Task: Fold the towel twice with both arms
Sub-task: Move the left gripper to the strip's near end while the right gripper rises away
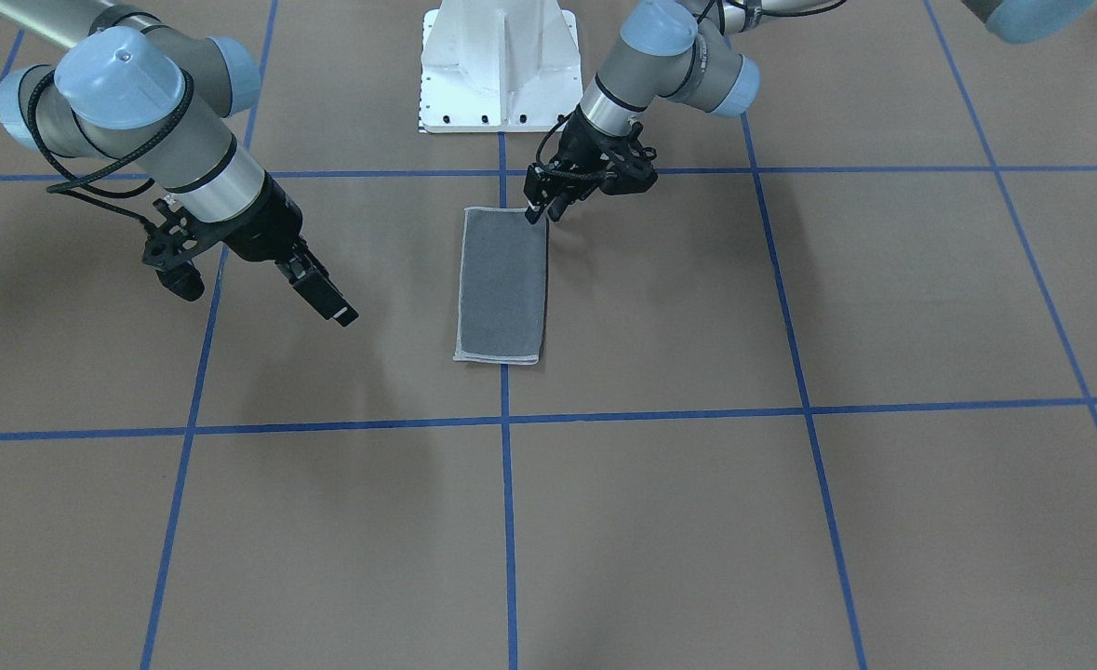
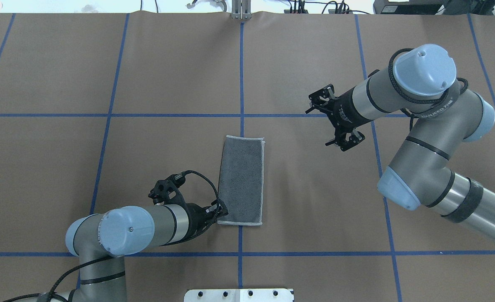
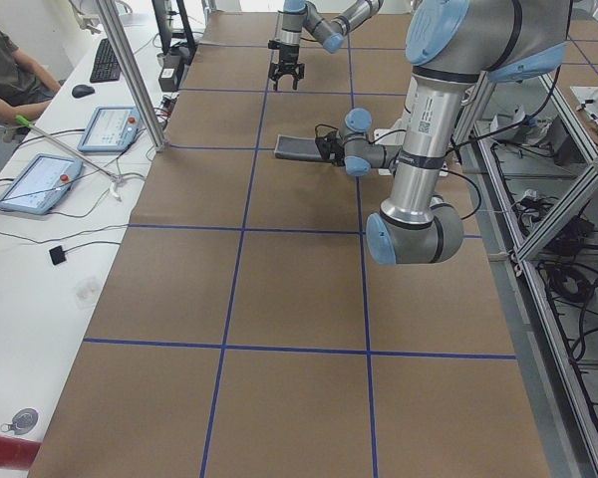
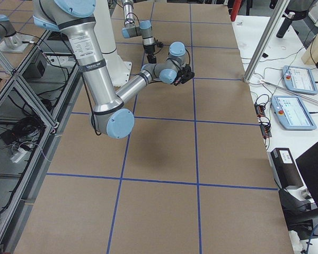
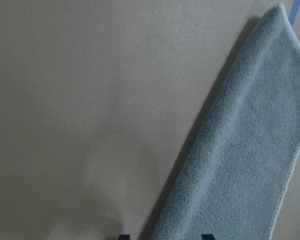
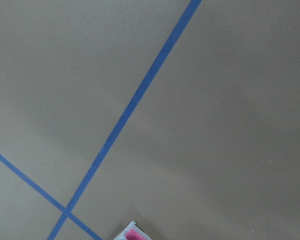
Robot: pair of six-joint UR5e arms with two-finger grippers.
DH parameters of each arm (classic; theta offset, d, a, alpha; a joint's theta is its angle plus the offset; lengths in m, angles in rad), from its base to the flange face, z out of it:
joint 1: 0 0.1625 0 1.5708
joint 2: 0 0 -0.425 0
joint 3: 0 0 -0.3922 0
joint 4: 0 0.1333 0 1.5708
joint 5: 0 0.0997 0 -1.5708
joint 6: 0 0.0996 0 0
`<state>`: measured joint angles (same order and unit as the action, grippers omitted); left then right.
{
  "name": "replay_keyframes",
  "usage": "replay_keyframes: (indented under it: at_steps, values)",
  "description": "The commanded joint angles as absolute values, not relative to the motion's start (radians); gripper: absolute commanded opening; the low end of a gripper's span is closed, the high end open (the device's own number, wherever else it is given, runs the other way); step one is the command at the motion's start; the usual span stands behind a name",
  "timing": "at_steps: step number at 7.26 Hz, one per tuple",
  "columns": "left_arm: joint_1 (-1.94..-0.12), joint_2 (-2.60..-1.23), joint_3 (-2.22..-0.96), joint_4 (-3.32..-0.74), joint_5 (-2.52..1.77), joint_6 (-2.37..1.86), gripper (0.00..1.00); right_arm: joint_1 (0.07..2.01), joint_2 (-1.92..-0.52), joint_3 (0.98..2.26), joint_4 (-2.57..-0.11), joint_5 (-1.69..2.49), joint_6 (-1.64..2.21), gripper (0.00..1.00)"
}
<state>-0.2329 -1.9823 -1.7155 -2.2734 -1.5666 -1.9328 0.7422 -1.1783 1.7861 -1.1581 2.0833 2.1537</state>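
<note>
The towel (image 1: 501,288) lies flat at the table's middle as a narrow rectangle, dark grey face up, with a light grey hem. It also shows in the overhead view (image 2: 242,180). My left gripper (image 1: 541,214) is low at the towel's corner nearest the robot, also seen from overhead (image 2: 221,214). Its fingers are apart, and in the left wrist view the towel's (image 5: 250,165) folded edge runs between the two tips. My right gripper (image 1: 343,316) hovers off the towel's side, apart from it, and looks open and empty. A pink-lined towel corner (image 6: 132,235) peeks into the right wrist view.
The white pedestal base (image 1: 499,65) stands behind the towel. Blue tape lines (image 2: 242,75) grid the brown table. Along the table's far side, a person and tablets (image 3: 35,184) sit on a white bench, beyond a metal post (image 3: 130,70).
</note>
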Motion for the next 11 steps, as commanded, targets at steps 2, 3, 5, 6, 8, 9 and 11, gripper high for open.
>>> replay_keyframes:
  at_steps: [2, 3, 5, 6, 8, 9, 11]
  values:
    - [-0.219, -1.986, -1.713, -2.273, -1.566, -1.944, 0.46, 0.741, -1.177, 1.787, -1.16, 2.083, 2.155, 1.0]
    - [-0.218, -1.988, -1.713, -2.273, -1.566, -1.945, 0.4, 0.741, -1.177, 1.789, -1.16, 2.085, 2.154, 1.0]
    - [-0.218, -1.982, -1.72, -2.273, -1.566, -1.945, 0.0, 0.741, -1.177, 1.79, -1.16, 2.085, 2.155, 1.0]
    - [-0.221, -1.98, -1.723, -2.273, -1.566, -1.945, 0.0, 0.742, -1.178, 1.79, -1.16, 2.085, 2.155, 1.0]
    - [-0.221, -1.986, -1.727, -2.273, -1.566, -1.945, 0.0, 0.742, -1.178, 1.79, -1.16, 2.085, 2.155, 1.0]
    - [-0.221, -1.994, -1.729, -2.273, -1.566, -1.945, 0.0, 0.742, -1.18, 1.789, -1.16, 2.085, 2.155, 1.0]
    - [-0.238, -1.997, -1.738, -2.272, -1.569, -1.945, 0.0, 0.744, -1.181, 1.789, -1.16, 2.085, 2.154, 1.0]
